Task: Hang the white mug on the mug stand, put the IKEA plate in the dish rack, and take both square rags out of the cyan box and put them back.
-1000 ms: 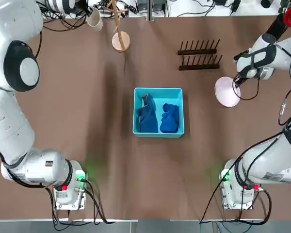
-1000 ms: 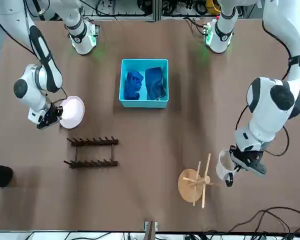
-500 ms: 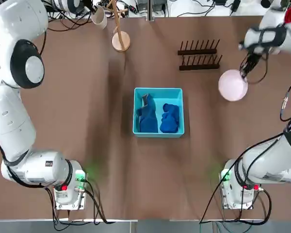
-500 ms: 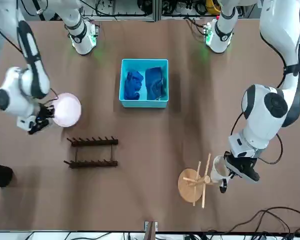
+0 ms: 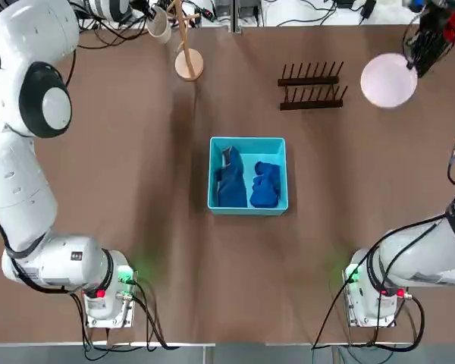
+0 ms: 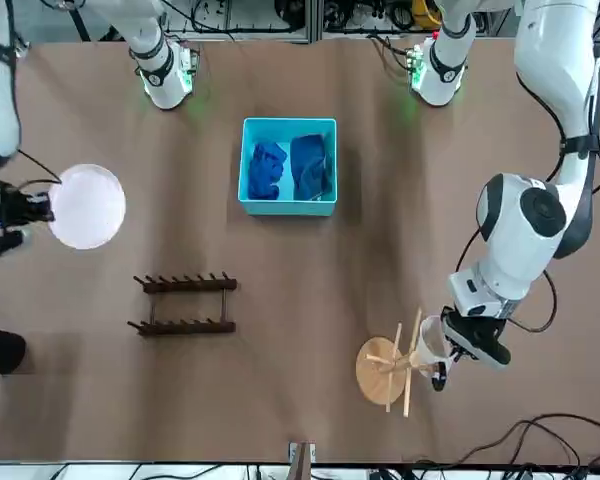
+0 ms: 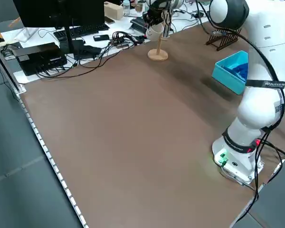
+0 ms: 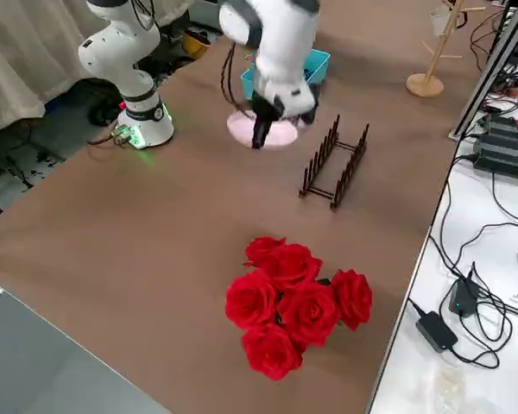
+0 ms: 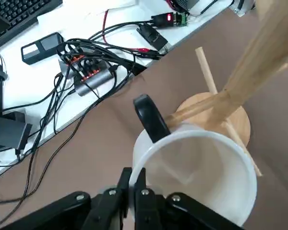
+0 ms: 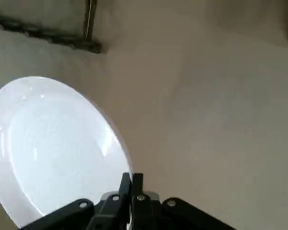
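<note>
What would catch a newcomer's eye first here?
Probably the bright cyan box mid-table, with two blue rags inside. Then the right gripper gripping the plate beside the dish rack, and the left gripper holding the mug at its stand.

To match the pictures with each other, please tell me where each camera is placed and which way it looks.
Top: overhead, down; both arms.
Front: high above the table, steeply down, robot bases at picture top; both arms.
Left side, right side: raised, diagonally down; arms.
Left wrist: at mug; own fingers.
Right wrist: at plate; own fingers.
Top and front share box.
</note>
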